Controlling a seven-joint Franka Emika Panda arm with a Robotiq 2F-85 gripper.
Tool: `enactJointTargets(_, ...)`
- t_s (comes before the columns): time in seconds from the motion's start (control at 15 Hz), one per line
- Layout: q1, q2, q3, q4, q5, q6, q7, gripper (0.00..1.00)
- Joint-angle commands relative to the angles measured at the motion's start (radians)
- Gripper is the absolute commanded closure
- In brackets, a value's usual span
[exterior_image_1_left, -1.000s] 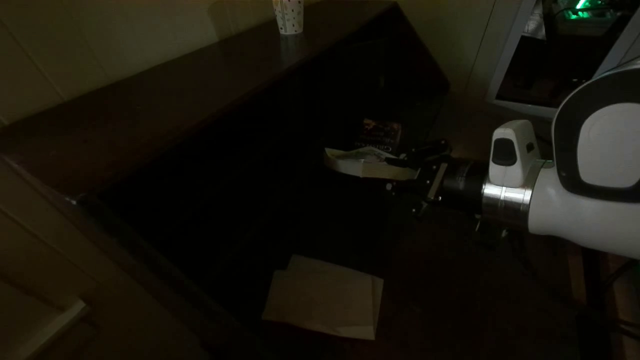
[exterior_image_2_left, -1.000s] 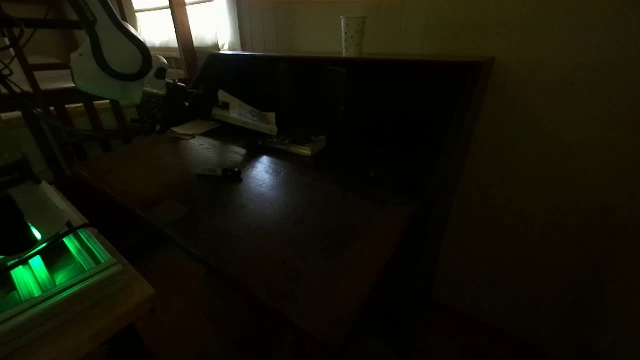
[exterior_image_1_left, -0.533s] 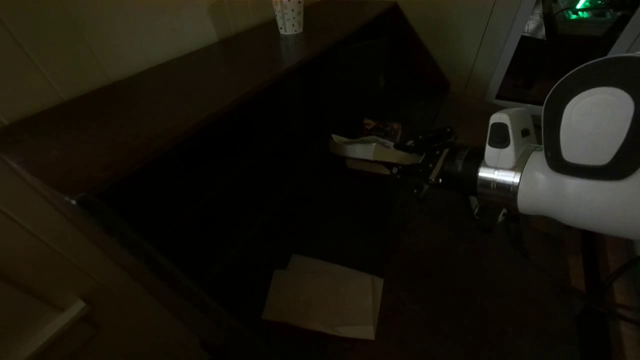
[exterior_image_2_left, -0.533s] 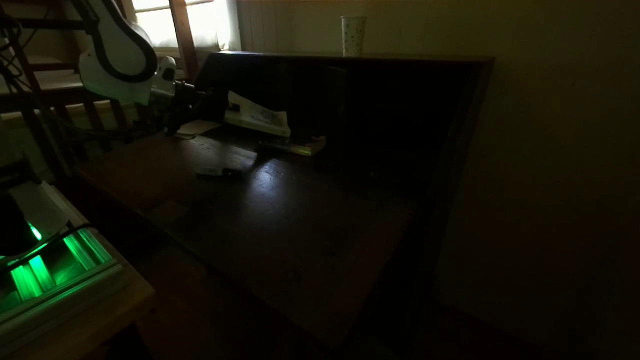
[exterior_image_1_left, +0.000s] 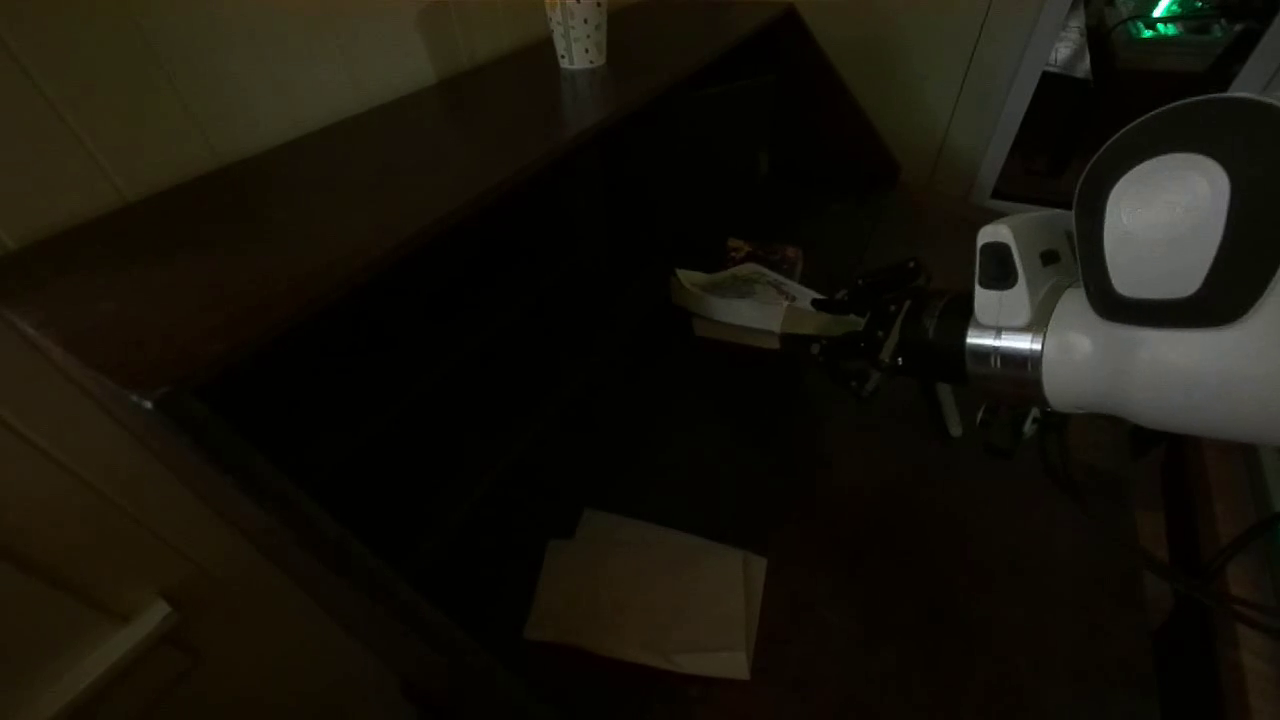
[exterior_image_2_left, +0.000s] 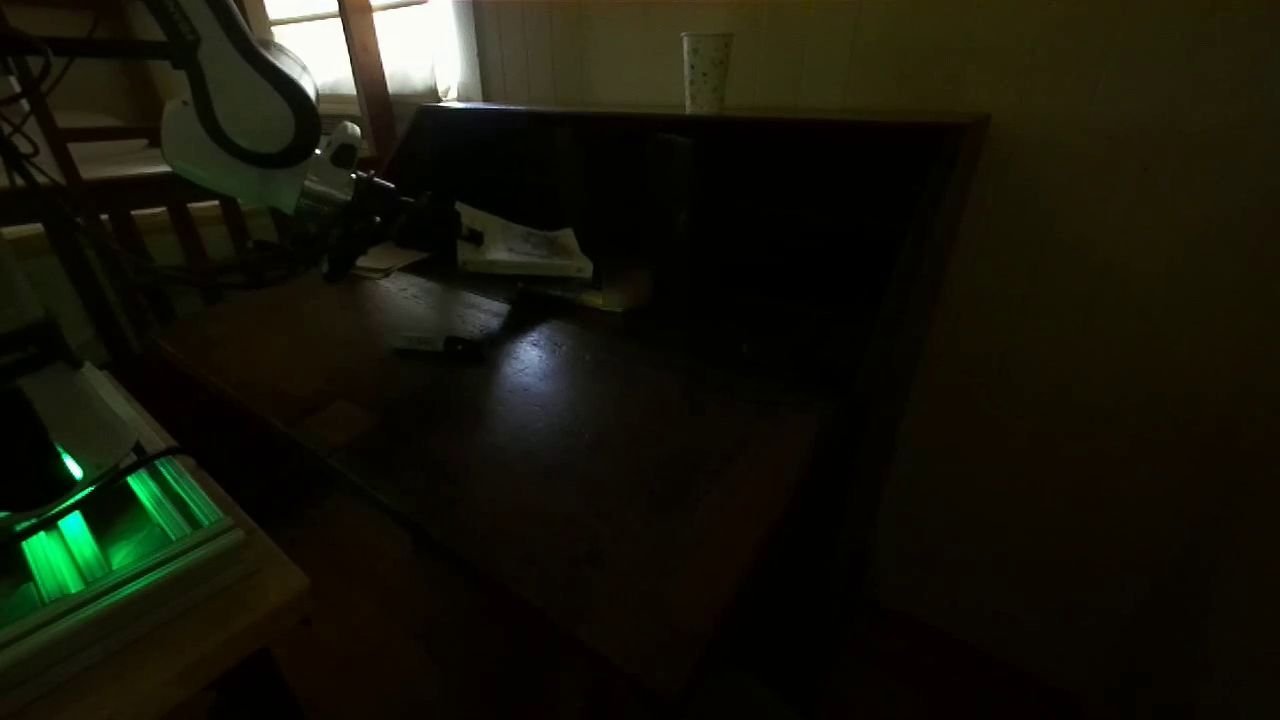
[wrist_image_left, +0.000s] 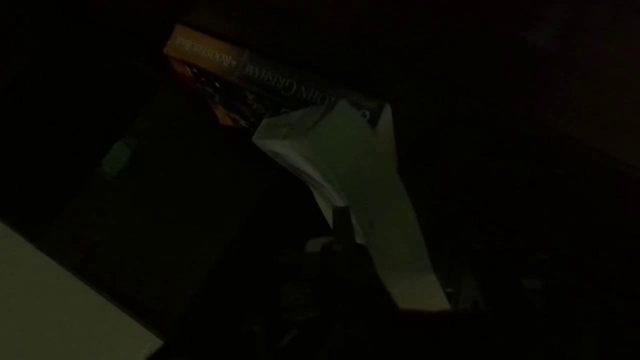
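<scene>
your gripper (exterior_image_1_left: 818, 325), mostly closed, has the pale book (exterior_image_1_left: 755, 302) pinched by its near end.
its long axis runs outward from your grip, far end toward the dark book (wrist_image_left: 257, 80).

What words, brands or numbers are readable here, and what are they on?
"JOHN GRISHAM": on the spine of the dark book, upside down in the wrist view.
"ROOSTER BAR": same spine; the small word before it is unclear.
Robot arm: lettering too blurred.
Pale book in the gripper: any print unreadable.
Pen-like object: markings too small.
</scene>
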Motion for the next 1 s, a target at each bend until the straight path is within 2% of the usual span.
enactJointTargets(0.0, -0.038, -0.001, -0.037, 0.000, -0.009, 0.070, -0.122, 0.85)
enactJointTargets(0.33, -0.086, 0.020, -0.087, 0.032, -0.010, 0.113, -0.267, 0.85)
enactJointTargets(0.47, -0.100, 0.030, -0.100, 0.053, -0.009, 0.128, -0.300, 0.37)
enactJointTargets(0.6, -0.109, 0.050, -0.104, 0.083, -0.009, 0.139, -0.312, 0.34)
enactJointTargets(0.93, -0.126, 0.114, -0.095, 0.162, -0.009, 0.190, -0.321, 0.00)
